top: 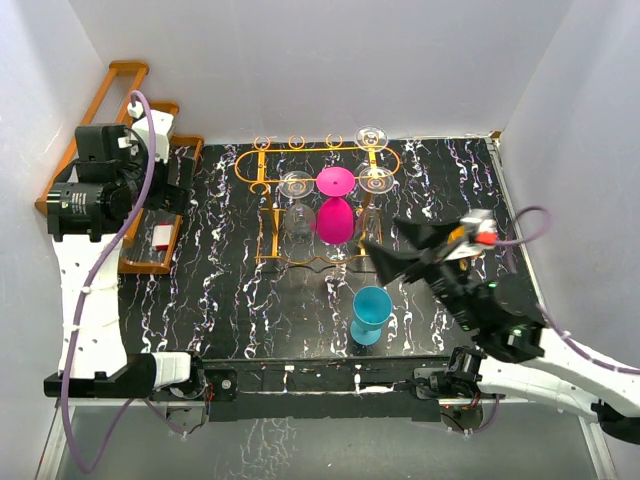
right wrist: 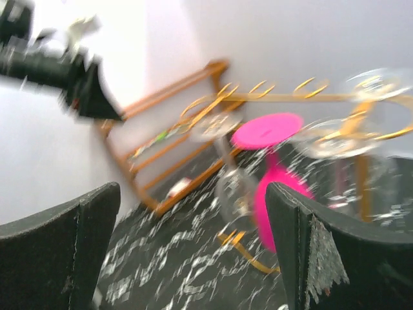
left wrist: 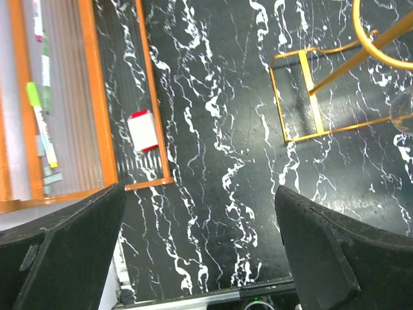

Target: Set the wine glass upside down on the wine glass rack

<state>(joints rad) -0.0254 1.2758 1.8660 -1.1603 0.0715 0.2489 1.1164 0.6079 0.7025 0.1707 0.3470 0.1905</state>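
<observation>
The gold wire wine glass rack (top: 318,150) stands at the back of the black marbled table. A pink wine glass (top: 335,218) hangs upside down in it, its foot resting on the top frame, with clear glasses (top: 296,186) hung on either side. A blue wine glass (top: 371,312) stands upright on the table in front of the rack. My right gripper (top: 388,243) is open and empty, just right of the pink glass and apart from it. Its blurred wrist view faces the pink glass (right wrist: 274,194) and the rack (right wrist: 284,97). My left gripper (top: 185,182) is open and empty at the far left.
A brown wooden stepped rack (top: 120,100) leans in the back left corner, with a small white and red object (left wrist: 142,130) on its lowest step. White walls close in the table on three sides. The rack's left foot (left wrist: 305,84) shows in the left wrist view.
</observation>
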